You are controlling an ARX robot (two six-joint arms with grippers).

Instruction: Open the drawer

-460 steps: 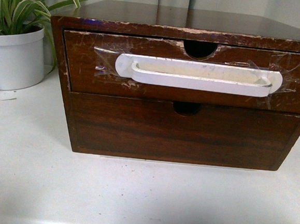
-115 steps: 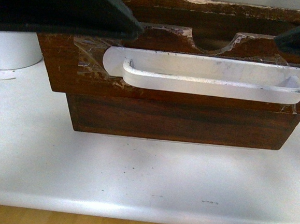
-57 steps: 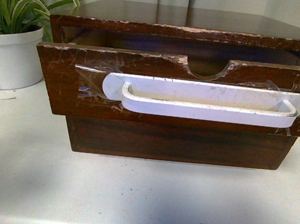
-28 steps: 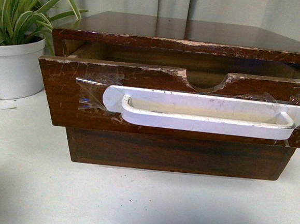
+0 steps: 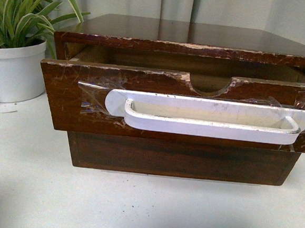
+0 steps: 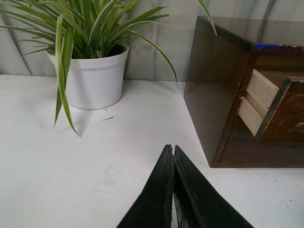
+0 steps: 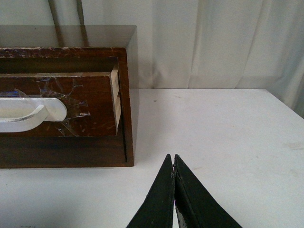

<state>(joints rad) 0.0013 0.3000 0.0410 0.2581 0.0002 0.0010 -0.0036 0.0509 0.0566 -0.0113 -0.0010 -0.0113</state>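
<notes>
The white table (image 5: 30, 189) carries the dark cabinet (image 5: 201, 33) dead ahead at 12 o'clock, with a potted plant (image 5: 13, 71) at its 10 o'clock. The drawer (image 5: 64, 96), the upper one, juts toward 6 o'clock over the plain lower front (image 5: 180, 158). I judge the opening largely done. For more travel I'd hook the white handle (image 5: 209, 130) at its middle and draw straight to 6 o'clock, gently, since only tape holds it. Left gripper (image 6: 171, 149) and right gripper (image 7: 172, 159) are both pinched closed on nothing, off the cabinet's 8 and 4 o'clock corners.
</notes>
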